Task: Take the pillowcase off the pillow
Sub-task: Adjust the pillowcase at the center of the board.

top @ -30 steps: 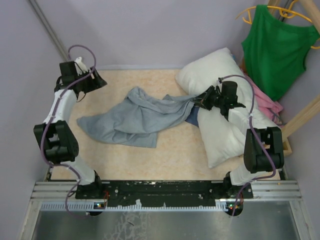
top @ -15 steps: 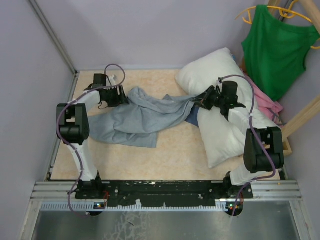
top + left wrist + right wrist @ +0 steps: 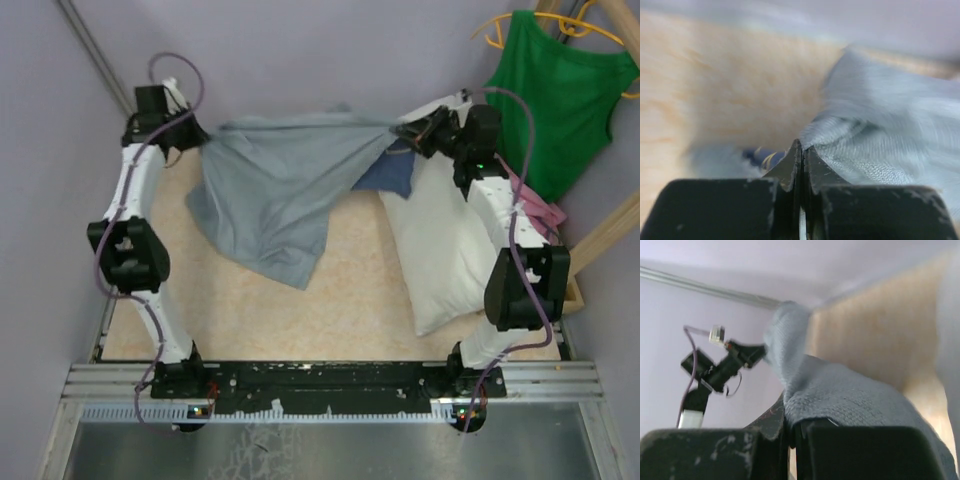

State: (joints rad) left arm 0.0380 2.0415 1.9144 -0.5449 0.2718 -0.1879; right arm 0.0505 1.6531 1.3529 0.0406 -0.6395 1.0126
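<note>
The pillowcase (image 3: 275,190) hangs stretched in the air between both grippers, pale grey-blue, with a darker blue patch (image 3: 390,175) by the pillow. My left gripper (image 3: 200,143) is shut on its left edge near the back left corner; in the left wrist view the closed jaws (image 3: 801,147) pinch the grey cloth (image 3: 880,135). My right gripper (image 3: 400,130) is shut on the cloth's right end, above the pillow's far end. In the right wrist view the cloth (image 3: 840,390) drapes over the closed jaws (image 3: 788,410). The white pillow (image 3: 440,240) lies along the right side under the right arm.
A green tank top (image 3: 560,90) hangs on a yellow hanger at the back right, with a pink garment (image 3: 535,205) below it beside a wooden rail (image 3: 605,235). Purple walls close in the beige table (image 3: 330,310) at the back and left.
My left gripper swung in, shut on the pillowcase's left edge and lifted it to the back left. The right arm rose toward the back too, so the cloth now hangs spread between them.
</note>
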